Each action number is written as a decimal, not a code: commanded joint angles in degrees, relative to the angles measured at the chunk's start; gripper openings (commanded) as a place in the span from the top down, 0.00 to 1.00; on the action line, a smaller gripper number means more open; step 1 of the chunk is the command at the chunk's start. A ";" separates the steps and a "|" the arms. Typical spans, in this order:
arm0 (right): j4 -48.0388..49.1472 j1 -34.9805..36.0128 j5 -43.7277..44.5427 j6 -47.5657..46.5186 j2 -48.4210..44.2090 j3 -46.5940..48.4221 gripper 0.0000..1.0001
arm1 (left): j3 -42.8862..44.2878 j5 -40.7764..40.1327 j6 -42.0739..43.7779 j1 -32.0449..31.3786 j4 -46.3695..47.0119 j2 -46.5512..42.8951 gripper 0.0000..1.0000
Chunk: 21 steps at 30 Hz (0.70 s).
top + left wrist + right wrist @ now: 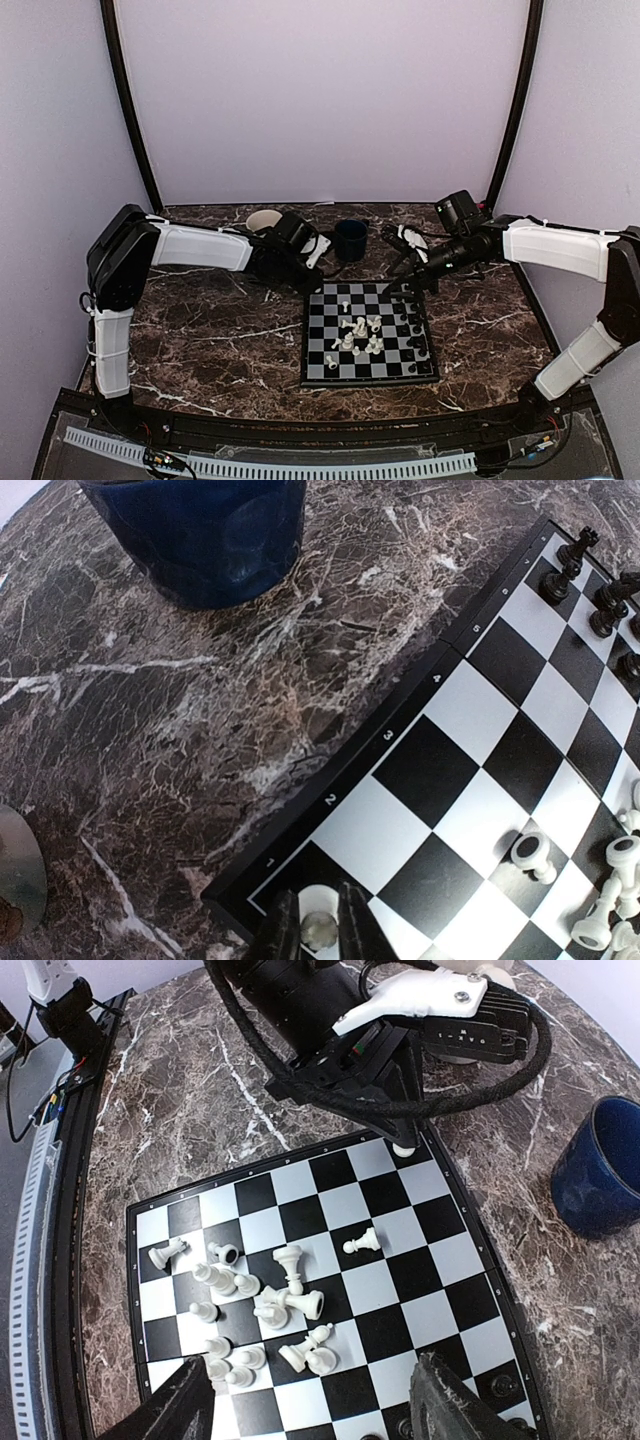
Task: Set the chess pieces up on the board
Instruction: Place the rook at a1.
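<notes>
Two cups stand on the marbled surface (220, 340) beyond the board (322, 350). A blue cup (350, 240) sits near the board's far left corner but apart from it. Its inside looks dark, and I cannot tell whether it holds anything. A pale cup (262, 220) stands further left, partly hidden behind the left arm, with its contents out of sight. The board lies near the middle of the surface, slightly right. The white pieces (270, 1300) are scattered over its centre, many lying on their sides. The black pieces (412, 320) stand along its right side. The left tool (318, 922) is narrowed on a single white piece (403, 1148), which rests on the far left corner square. The right tool (320, 1400) hangs spread wide over the far right part of the board, gripping nothing.
</notes>
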 commanded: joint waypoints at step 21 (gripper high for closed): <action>-4.46 -0.28 3.38 0.30 -1.73 5.26 0.02 | -4.51 0.81 -0.84 -0.16 -1.86 -14.83 0.01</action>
